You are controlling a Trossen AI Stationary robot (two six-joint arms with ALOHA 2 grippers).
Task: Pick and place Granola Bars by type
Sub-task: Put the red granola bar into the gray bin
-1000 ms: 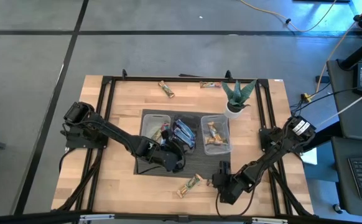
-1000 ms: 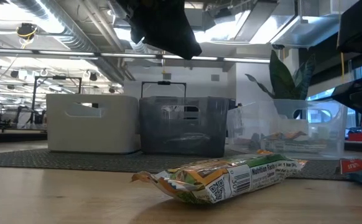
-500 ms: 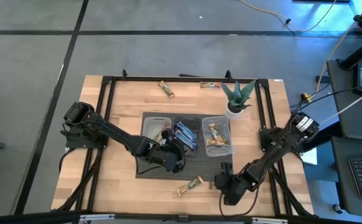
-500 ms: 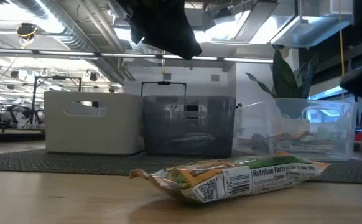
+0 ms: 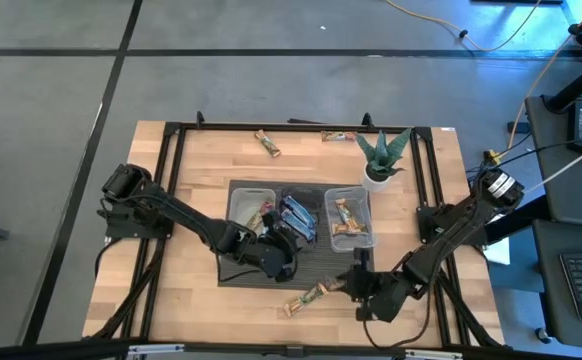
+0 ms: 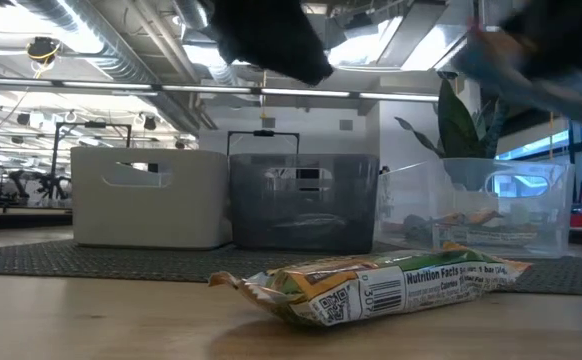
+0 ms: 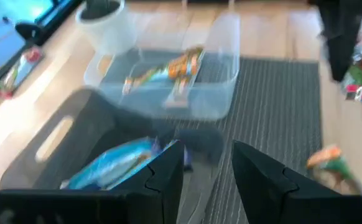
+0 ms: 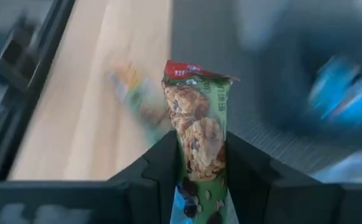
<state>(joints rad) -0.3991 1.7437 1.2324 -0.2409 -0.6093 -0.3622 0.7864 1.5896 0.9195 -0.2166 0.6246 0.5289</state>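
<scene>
The right gripper is clamped on a green-wrapped granola bar and has lifted it almost straight up from the wood, now just below the clear bin at frame centre. Another bar lies on the wood beside it, lower centre. The left gripper, parted and empty, hangs over the dark bin holding blue bars. Delivery has likely begun.
</scene>
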